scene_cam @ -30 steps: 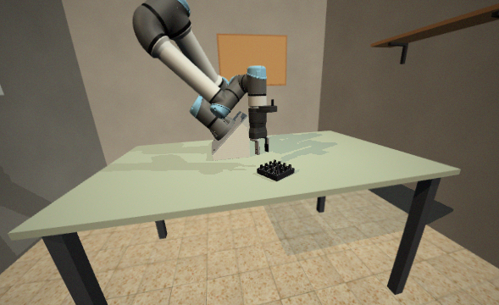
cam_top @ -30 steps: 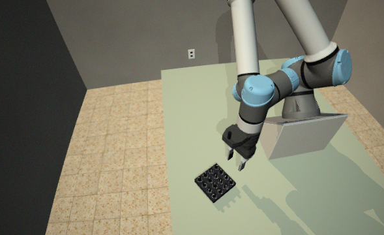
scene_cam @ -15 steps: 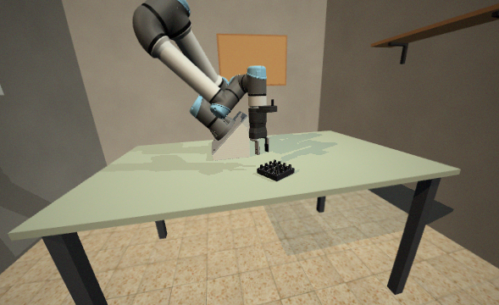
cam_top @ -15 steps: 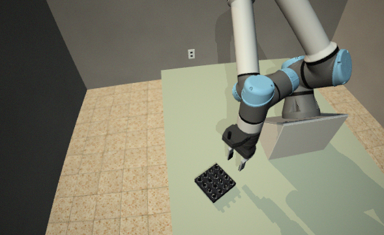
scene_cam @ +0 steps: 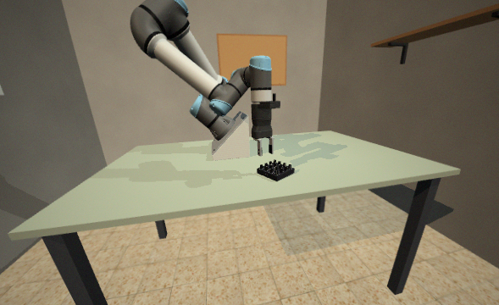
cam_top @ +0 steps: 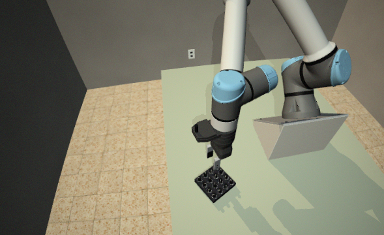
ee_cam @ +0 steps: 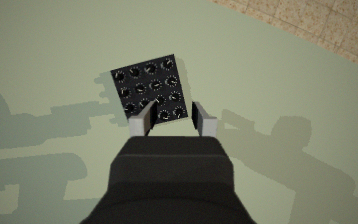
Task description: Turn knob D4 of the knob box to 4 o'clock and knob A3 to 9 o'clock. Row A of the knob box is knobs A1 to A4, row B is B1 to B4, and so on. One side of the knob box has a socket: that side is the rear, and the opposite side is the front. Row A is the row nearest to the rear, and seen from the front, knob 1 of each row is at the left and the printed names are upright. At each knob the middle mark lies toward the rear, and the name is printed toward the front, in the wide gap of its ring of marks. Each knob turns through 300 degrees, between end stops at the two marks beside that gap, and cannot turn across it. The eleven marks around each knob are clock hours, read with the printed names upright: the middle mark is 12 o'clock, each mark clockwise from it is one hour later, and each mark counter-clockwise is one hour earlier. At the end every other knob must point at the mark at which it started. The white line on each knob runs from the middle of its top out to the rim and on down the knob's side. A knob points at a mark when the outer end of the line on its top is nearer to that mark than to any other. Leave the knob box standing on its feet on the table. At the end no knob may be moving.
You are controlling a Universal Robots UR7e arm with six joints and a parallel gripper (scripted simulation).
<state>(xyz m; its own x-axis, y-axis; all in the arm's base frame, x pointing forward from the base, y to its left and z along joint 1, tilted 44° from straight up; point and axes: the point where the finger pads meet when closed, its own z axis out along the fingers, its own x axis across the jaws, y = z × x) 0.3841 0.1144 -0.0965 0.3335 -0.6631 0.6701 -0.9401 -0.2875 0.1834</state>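
1. End effector: lower centre of the wrist view, fingers apart and grasping nothing, raised above the box.
2. Knob box: just beyond the fingertips, upper centre, rotated in frame (labels unreadable).
3. Desk: the exterior view alone shows the vertical gap.

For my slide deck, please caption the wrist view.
Open gripper poised over the near edge of the black knob box on the green table.
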